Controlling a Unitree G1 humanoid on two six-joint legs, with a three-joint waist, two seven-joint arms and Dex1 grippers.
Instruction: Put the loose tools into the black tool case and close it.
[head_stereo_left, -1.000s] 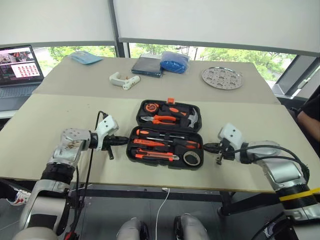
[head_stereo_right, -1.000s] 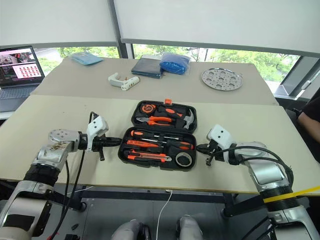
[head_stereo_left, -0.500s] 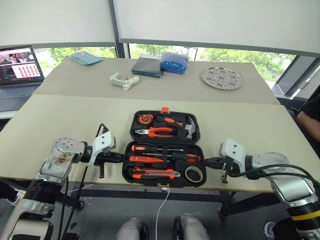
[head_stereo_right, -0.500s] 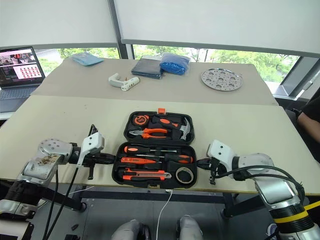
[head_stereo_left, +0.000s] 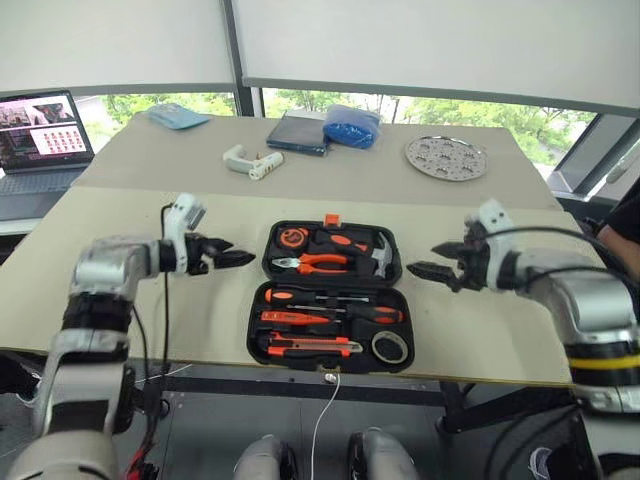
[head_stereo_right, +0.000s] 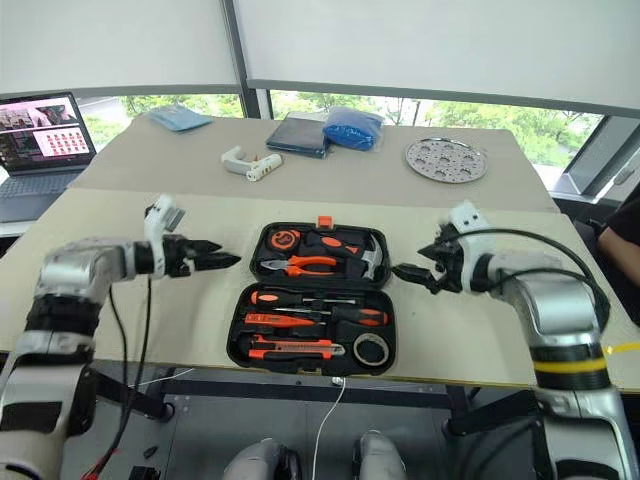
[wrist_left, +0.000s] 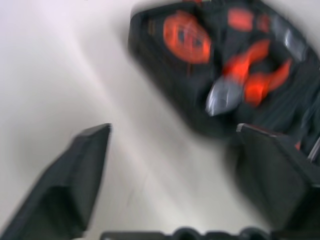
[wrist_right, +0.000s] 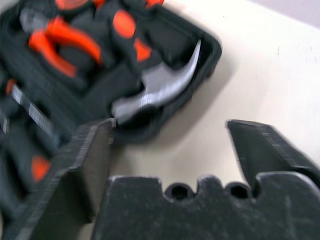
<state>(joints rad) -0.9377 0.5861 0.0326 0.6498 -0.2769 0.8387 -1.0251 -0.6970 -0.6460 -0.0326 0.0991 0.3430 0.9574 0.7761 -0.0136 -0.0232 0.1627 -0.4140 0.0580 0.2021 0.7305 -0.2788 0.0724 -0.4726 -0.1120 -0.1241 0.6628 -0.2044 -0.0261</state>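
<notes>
Beige table (head_stereo_left: 150, 200) by windows (head_stereo_left: 480, 112) holds open black tool case (head_stereo_left: 330, 300)

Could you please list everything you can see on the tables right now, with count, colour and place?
Black tool case: one, open flat, near table, between the two tools.
Pliers: one, orange-handled, case's far half.
Hammer: one, silver head, far half.
Tape measure: one, orange, far half.
Screwdrivers: orange-and-black, near half; count unclear.
Utility knife: one, orange-black, near half.
Tape roll: one, dark, near half's corner.
White pistol-shaped tool: one, far table.
Dark flat book: one, far table.
Blue bag: one, beside book.
Perforated metal disc: one, silver, far table.
Laptop: one, open, far left.
Left tool: open.
Right tool: open.
</notes>
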